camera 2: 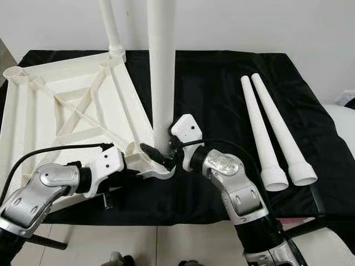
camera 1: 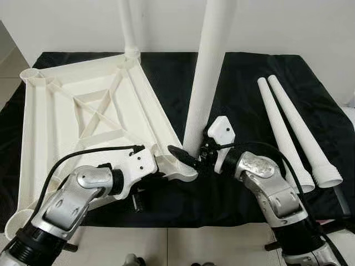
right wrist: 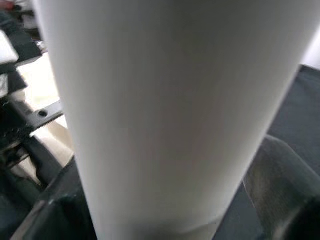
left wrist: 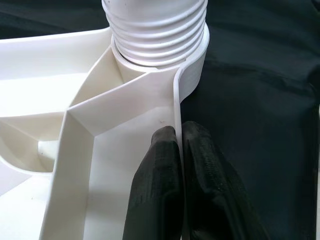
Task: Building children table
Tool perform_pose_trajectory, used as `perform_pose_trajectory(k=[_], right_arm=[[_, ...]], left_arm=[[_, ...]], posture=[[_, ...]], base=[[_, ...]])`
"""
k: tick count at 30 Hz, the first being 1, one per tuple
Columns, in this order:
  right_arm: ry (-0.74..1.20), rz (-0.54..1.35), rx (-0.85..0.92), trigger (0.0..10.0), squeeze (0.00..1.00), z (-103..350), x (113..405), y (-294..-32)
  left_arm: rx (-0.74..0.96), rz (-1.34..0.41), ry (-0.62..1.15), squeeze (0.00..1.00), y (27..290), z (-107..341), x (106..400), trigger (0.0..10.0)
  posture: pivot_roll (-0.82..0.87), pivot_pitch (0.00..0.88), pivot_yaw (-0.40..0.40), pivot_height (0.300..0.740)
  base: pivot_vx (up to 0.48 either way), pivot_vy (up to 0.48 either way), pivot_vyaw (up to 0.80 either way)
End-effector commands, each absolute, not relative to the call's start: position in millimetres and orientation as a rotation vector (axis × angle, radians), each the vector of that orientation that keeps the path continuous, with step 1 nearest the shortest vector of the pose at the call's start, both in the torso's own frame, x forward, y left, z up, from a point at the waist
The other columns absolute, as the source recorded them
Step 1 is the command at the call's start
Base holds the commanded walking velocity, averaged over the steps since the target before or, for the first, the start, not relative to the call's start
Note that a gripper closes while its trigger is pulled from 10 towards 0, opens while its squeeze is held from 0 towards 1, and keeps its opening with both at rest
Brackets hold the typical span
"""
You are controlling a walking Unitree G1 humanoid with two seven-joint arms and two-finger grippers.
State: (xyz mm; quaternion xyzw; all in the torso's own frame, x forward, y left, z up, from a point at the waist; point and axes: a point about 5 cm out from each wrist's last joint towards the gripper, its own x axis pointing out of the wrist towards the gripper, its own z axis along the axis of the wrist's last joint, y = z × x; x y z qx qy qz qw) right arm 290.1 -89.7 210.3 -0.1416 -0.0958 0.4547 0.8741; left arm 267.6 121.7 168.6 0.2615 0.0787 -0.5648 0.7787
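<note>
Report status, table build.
Left gripper clamps tabletop rim. Right gripper holds upright leg in corner socket. Two legs lie loose, clear.

Open black cloth lies at twelve to one o'clock, between the upright leg and two loose legs lying at three. The upturned tabletop blocks nine to eleven; its far leg stands at eleven.

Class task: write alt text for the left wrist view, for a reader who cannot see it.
Two black fingers of the left gripper pinch the thin rim of the white tabletop. Just beyond, a threaded table leg sits in the corner socket, over black cloth.
</note>
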Motion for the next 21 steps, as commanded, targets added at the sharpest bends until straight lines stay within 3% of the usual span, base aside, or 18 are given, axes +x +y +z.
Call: perform_pose_trajectory(k=[1,2,3,4,15,20,21], right_arm=[[-0.160,0.974,-0.294,10.0,0.00,203.5,288.9,-91.5],[-0.151,1.009,-0.270,5.3,0.00,201.2,287.4,-89.1],[-0.151,1.009,-0.270,5.3,0.00,201.2,287.4,-89.1],[-0.149,1.009,-0.246,0.0,0.00,200.5,288.1,-87.7],[-0.093,0.790,-0.215,0.0,0.00,183.7,299.4,-87.0],[-0.010,0.379,-0.265,0.0,0.00,155.7,309.3,-84.3],[-0.010,0.379,-0.265,0.0,0.00,155.7,309.3,-84.3]], left_arm=[[0.590,-1.358,0.101,0.00,117.0,182.7,256.5,0.0],[0.589,-1.357,0.100,0.00,117.8,182.5,253.7,0.0],[0.589,-1.357,0.100,0.00,117.8,182.5,253.7,0.0],[0.579,-1.342,0.096,0.00,117.6,182.6,254.4,0.0],[0.516,-1.271,0.053,0.00,108.1,183.0,260.8,0.0],[0.475,-1.220,-0.005,0.00,86.8,185.3,276.4,0.0],[0.475,-1.220,-0.005,0.00,86.8,185.3,276.4,0.0]], posture=[[0.04,0.155,-0.013,0.740],[0.04,0.146,-0.018,0.740],[0.04,0.146,-0.018,0.740],[0.04,0.138,-0.024,0.740],[0.04,0.089,-0.031,0.740],[0.03,0.032,-0.021,0.740],[0.03,0.032,-0.021,0.740]], base=[[0.000,0.000,0.00],[0.000,0.000,0.00],[0.000,0.000,0.00],[0.000,0.000,0.00],[0.000,0.000,0.00],[0.000,0.000,0.00],[0.000,0.000,0.00]])
